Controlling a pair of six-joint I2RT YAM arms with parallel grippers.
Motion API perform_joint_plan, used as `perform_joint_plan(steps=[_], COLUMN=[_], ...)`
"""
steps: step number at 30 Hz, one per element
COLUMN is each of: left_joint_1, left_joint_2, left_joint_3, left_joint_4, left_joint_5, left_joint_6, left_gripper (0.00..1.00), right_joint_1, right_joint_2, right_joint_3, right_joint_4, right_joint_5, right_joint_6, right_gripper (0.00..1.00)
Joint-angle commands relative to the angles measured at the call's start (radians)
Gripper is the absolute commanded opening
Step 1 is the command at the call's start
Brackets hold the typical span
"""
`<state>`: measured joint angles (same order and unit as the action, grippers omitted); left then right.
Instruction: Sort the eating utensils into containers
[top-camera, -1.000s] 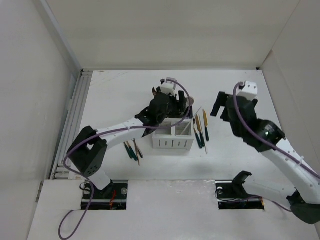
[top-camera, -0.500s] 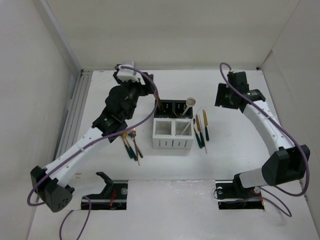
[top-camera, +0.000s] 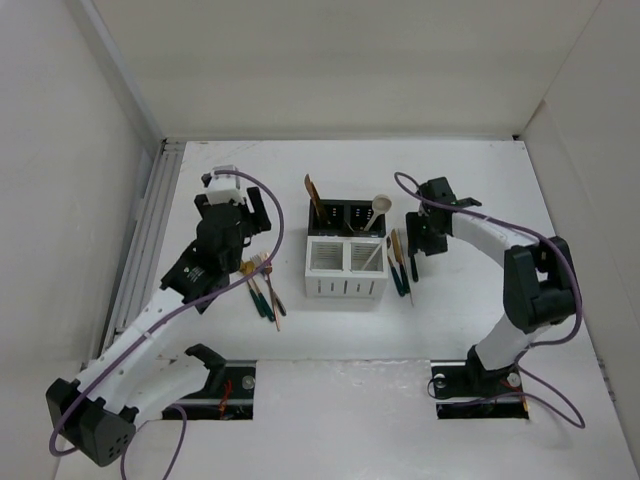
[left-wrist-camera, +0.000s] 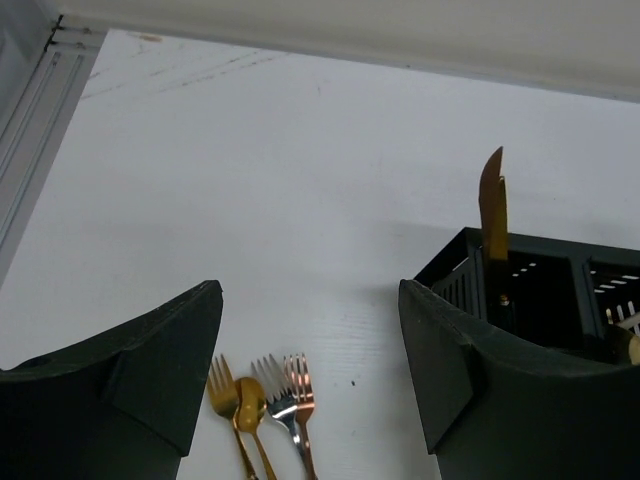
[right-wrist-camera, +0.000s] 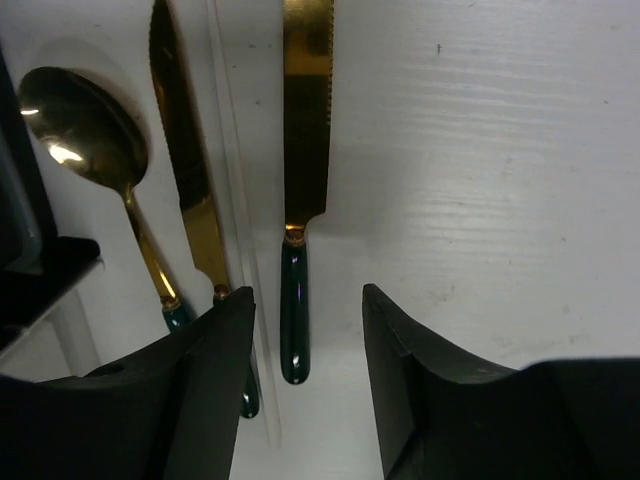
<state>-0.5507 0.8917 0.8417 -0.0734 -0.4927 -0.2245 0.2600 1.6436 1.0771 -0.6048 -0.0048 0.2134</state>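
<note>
While you look down from the top view, containers (top-camera: 345, 270): a block of four bins between your two claws. A standing knife (top-camera: 313, 195) and a cream spoon (top-camera: 381, 205) rise from the two black bins.
Left claw (top-camera: 255, 215): it hovers beside the containers, with the left pile (top-camera: 262, 290) of utensils just on its near side.
Right claw (top-camera: 413, 243): it is low over the right row (top-camera: 402, 262) of utensils, which lies against the containers' other flank.
Left wrist view, grip: released. The fingers (left-wrist-camera: 150, 380) stand wide apart and hold nothing.
Forks (left-wrist-camera: 285, 385): they lie flat on the table under the gap, a gold spoon (left-wrist-camera: 248, 400) next to them. Neither is touched.
Black bin (left-wrist-camera: 540, 290): it sits just beyond the finger on this view's right, with the standing knife upright in it.
Right wrist view, grip: not clenched. The fingers are parted on either side of a teal handle, with table showing on both sides of it.
Serrated knife (right-wrist-camera: 303, 120): it lies flat, handle in the gap and blade pointing away from the claw.
Neighbours: a pale chopstick (right-wrist-camera: 235, 200), a second knife (right-wrist-camera: 185, 170) and a spoon (right-wrist-camera: 85, 120) lie close by the finger on this view's left.
Step in hand: as I judge it, picking the serrated knife from the right row.
Next move: clench squarely on the handle alone and lift straight up. Then carry it to the bin that already holds a knife. Keep that one finger clear of the chopstick and the second knife.
</note>
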Motion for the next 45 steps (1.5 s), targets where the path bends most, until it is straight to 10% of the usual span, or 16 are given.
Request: perform_joint_plan(steps=[1, 17, 27, 34, 41, 45], left_joint_1=[0.038, 0.118, 0.118, 0.118, 0.136, 0.147], left_joint_2=[-0.033, -0.042, -0.042, -0.042, -0.042, -0.042], left_joint_3=[0.005, -0.023, -0.023, -0.023, -0.032, -0.050], left_joint_4=[-0.022, -0.040, -0.011, -0.011, -0.011, -0.002], left_joint_5=[0.003, 0.036, 0.045, 0.045, 0.054, 0.063], left_joint_6=[-0.073, -0.104, -0.104, -0.104, -0.113, -0.122], left_gripper=[0.68, 0.68, 0.68, 0.68, 0.68, 0.68], right_joint_1=[0.010, 0.119, 0.044, 0.059, 0.191, 0.343], right_joint_2=[0.047, 0.102, 0.102, -0.124, -0.545, -0.526], right_joint_3=[0.053, -0.008, 0.021, 0.098, 0.089, 0.082], right_joint_4=[0.069, 0.002, 0.002, -0.021, 0.336, 0.617], right_joint_5=[0.014, 0.150, 0.150, 0.209, 0.558, 0.574], right_joint_6=[-0.022, 0.060, 0.058, -0.014, -0.035, -0.140], right_gripper=[0.52, 0.40, 0.00, 0.00, 0.00, 0.00])
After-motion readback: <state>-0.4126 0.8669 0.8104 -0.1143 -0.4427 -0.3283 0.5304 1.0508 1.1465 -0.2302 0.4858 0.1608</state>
